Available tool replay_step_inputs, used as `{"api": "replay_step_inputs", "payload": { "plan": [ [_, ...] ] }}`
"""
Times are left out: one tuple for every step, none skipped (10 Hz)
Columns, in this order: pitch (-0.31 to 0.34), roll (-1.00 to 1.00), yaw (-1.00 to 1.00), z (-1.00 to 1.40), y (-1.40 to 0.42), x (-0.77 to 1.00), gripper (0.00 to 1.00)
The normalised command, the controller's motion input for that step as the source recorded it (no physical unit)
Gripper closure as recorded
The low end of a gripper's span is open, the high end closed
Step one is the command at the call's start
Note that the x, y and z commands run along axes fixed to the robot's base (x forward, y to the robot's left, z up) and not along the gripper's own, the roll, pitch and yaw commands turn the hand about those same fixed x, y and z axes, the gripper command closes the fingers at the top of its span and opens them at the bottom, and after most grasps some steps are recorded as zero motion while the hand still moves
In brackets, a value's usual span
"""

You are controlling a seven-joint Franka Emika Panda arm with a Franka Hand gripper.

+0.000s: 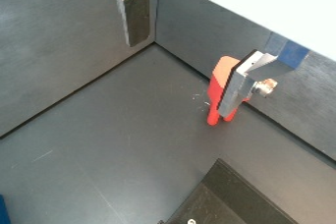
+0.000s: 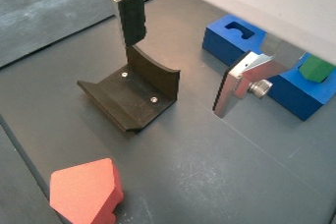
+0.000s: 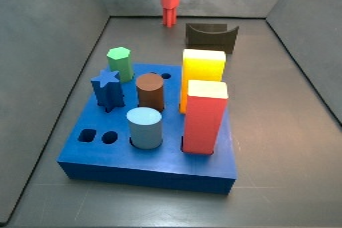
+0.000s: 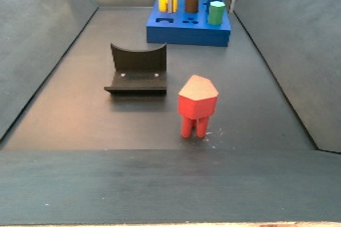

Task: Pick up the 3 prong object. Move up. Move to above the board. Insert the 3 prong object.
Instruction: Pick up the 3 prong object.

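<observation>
The 3 prong object (image 4: 194,105), a small red piece with a wide head, stands upright on its prongs on the dark floor. It also shows far off in a side view (image 3: 170,5). In a wrist view (image 1: 218,90) it stands on the floor partly behind one finger, and in a wrist view (image 2: 86,191) it lies outside the fingers. The gripper (image 1: 182,81) (image 2: 176,80) is open and empty, high above the floor, with nothing between its fingers. The blue board (image 3: 147,174) (image 4: 186,34) (image 2: 226,45) lies on the floor, away from the red piece.
The fixture (image 4: 136,68) (image 3: 210,36) (image 2: 132,96) stands between the board and the 3 prong object. Several pegs stand in the board: a red-orange block (image 3: 203,117), a yellow block (image 3: 202,67), a brown cylinder (image 3: 150,93), a green peg (image 3: 119,64). Grey walls enclose the floor.
</observation>
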Motion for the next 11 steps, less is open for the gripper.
{"api": "replay_step_inputs", "payload": {
  "plan": [
    [0.0,0.0,0.02,-0.12,0.26,0.0,0.0],
    [0.0,0.0,0.26,-0.16,0.61,0.16,0.0],
    [0.0,0.0,0.24,-0.27,0.7,0.09,0.0],
    [-0.011,-0.02,0.25,-0.31,0.68,0.14,0.0],
    [-0.04,-0.01,0.26,-0.41,0.69,0.14,0.0],
    [-0.074,-0.03,0.25,-0.47,0.61,0.12,0.0],
    [-0.071,-0.04,0.2,-0.48,0.59,0.07,0.0],
    [-0.069,-0.13,0.12,-0.47,0.54,0.01,0.0],
    [-0.061,-0.13,0.14,-0.51,0.49,0.04,0.0],
    [-0.051,-0.13,0.15,-0.46,0.42,0.07,0.0],
    [-0.047,-0.13,0.15,-0.43,0.32,0.13,0.0]
  ]
}}
